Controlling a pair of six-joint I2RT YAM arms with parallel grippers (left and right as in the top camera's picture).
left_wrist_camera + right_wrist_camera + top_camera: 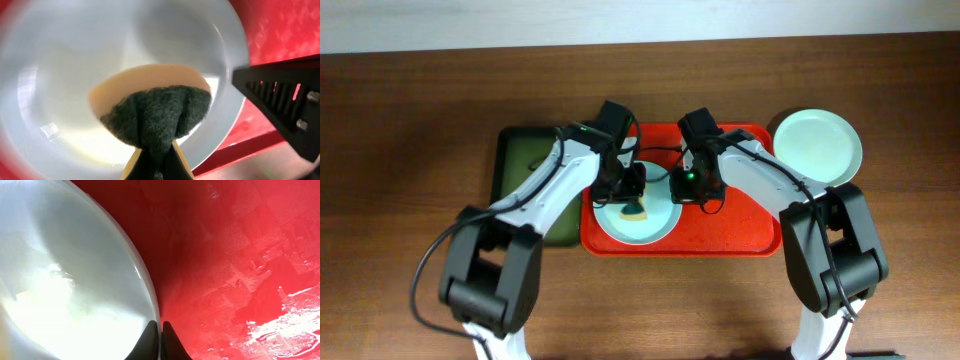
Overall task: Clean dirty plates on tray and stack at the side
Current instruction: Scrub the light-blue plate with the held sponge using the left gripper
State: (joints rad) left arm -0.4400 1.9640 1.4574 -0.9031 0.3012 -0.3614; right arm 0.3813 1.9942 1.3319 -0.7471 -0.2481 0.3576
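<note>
A pale plate [656, 226] lies on the red tray [740, 235]. My left gripper [633, 195] is shut on a yellow sponge with a dark green scouring face [636, 210] and presses it on the plate's middle. In the left wrist view the sponge [160, 110] sits on the plate [75, 65] between my fingers [159, 162]. My right gripper [682, 190] is shut on the plate's right rim; the right wrist view shows its fingers [161, 332] pinching the rim of the plate [60, 280] above the tray [240, 255]. A pale blue-green plate [815, 143] lies off the tray at the back right.
A dark green tray [525, 170] lies left of the red tray, partly under my left arm. The right gripper's black body [285, 100] shows in the left wrist view, close to the plate's edge. Brown table wood surrounds both trays.
</note>
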